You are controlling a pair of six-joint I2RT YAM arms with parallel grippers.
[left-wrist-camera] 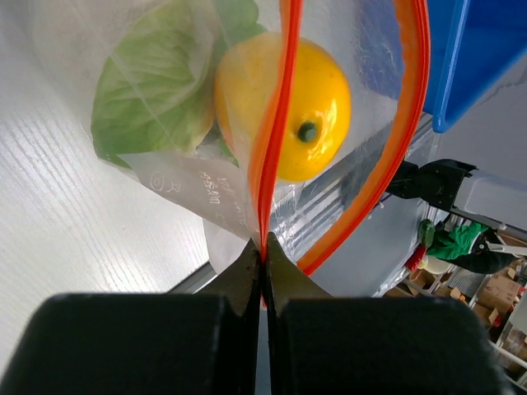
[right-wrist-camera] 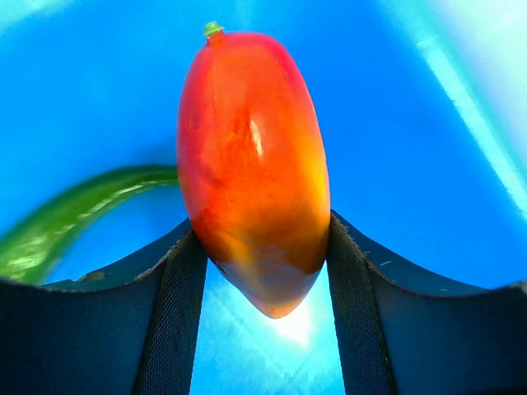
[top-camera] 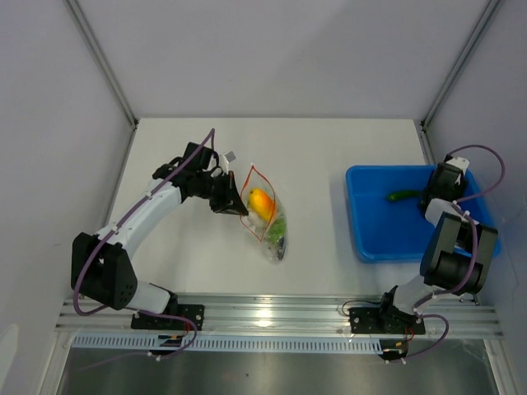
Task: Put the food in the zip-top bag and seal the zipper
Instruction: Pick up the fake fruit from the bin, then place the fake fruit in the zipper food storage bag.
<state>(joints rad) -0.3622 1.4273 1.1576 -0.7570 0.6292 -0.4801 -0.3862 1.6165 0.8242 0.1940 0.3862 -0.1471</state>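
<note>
The clear zip-top bag [top-camera: 268, 222] lies on the table with its mouth held open. Inside it are a yellow-orange fruit [left-wrist-camera: 321, 107] and green leafy pieces [left-wrist-camera: 148, 99]. My left gripper [left-wrist-camera: 263, 247] is shut on one lip of the orange-red zipper [left-wrist-camera: 276, 148], lifting it; the other lip [left-wrist-camera: 408, 123] curves away to the right. My right gripper [right-wrist-camera: 262, 247] is down in the blue tray [right-wrist-camera: 412, 123], its pads pressed against both sides of a red-orange toy fruit [right-wrist-camera: 251, 164]. A green pepper-like piece [right-wrist-camera: 74, 218] lies beside it.
The blue tray [top-camera: 370, 239] sits at the right of the table, with the green piece [top-camera: 403, 195] near its back wall. White enclosure walls stand on three sides. An aluminium rail runs along the near edge.
</note>
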